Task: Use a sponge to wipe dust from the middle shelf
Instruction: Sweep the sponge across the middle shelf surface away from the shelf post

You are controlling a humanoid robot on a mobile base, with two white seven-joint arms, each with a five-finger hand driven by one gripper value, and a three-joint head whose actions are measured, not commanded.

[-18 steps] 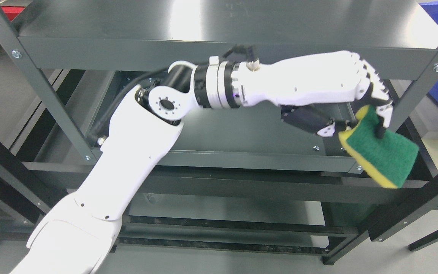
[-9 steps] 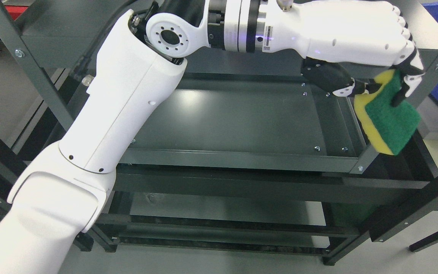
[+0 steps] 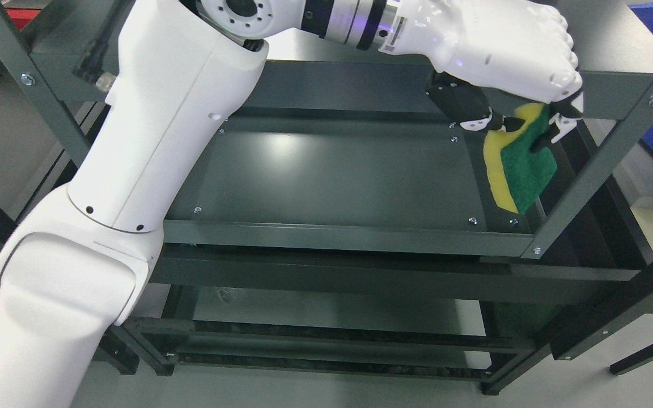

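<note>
Since half a second ago your left arm has swung further up and inward, carrying the yellow sponge with the green scouring face [image 3: 518, 170] from outside the rack's right post to a spot over the right end of the dark grey metal middle shelf [image 3: 326, 175].

Nearest you, the white upper arm fills the lower left and rises across the shelf's left side. Beyond it, you see the shelf's front lip running left to right, with its flat panel behind catching a patch of glare.

Further in, at the right end, the sponge hangs with its long axis close to vertical, leaning slightly, its lower end pointing down toward the shelf's front right corner. The green face is turned toward you and the yellow foam shows along its left edge. Whether the lower end touches the panel, you cannot tell.

Your left hand [image 3: 522, 116] is closed on the sponge's top end, thumb and fingertips pinching it from either side, just under the top shelf's front rail [image 3: 610, 90].
</note>
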